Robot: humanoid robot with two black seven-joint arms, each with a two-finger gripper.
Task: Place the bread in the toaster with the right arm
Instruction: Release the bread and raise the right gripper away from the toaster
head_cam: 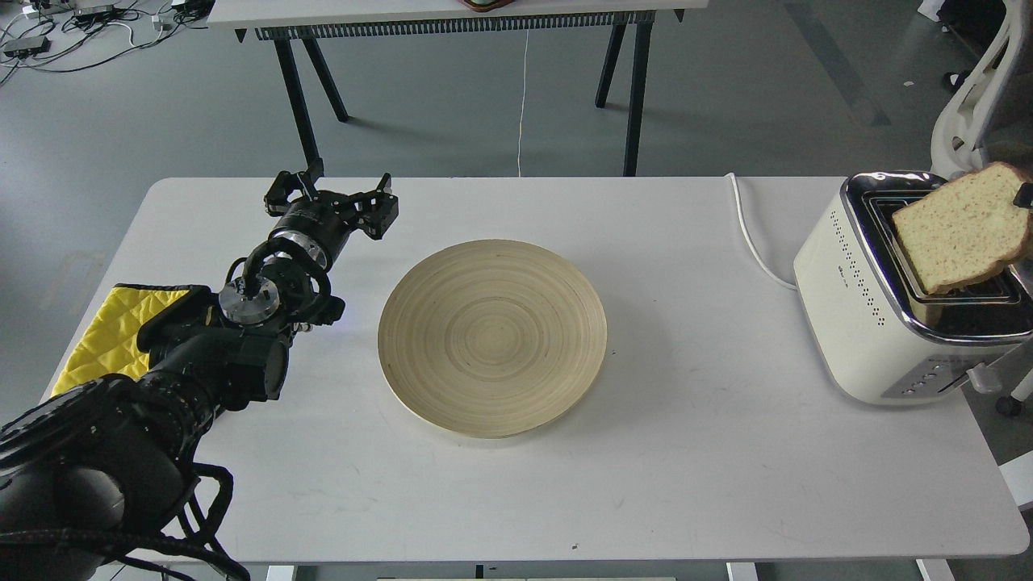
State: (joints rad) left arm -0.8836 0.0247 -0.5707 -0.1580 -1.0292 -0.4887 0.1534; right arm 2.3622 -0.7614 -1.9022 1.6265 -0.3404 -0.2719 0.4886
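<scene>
One bread (964, 238) slice tilted over toaster (871, 323) slot; right hand (1023, 196) at edge, grip unclear.

The counter (686, 484) is plain white. The round plate (493, 337) is pale wood with fine concentric rings. The toaster (880, 323) is cream-white with a shiny chrome top and rows of small dark dots along its side. The bread (960, 230) is pale tan, finely speckled, with a thin brown crust. A quilted cloth (109, 335) is bright yellow with black edging. The left arm (210, 355) is black with silver rings.
</scene>
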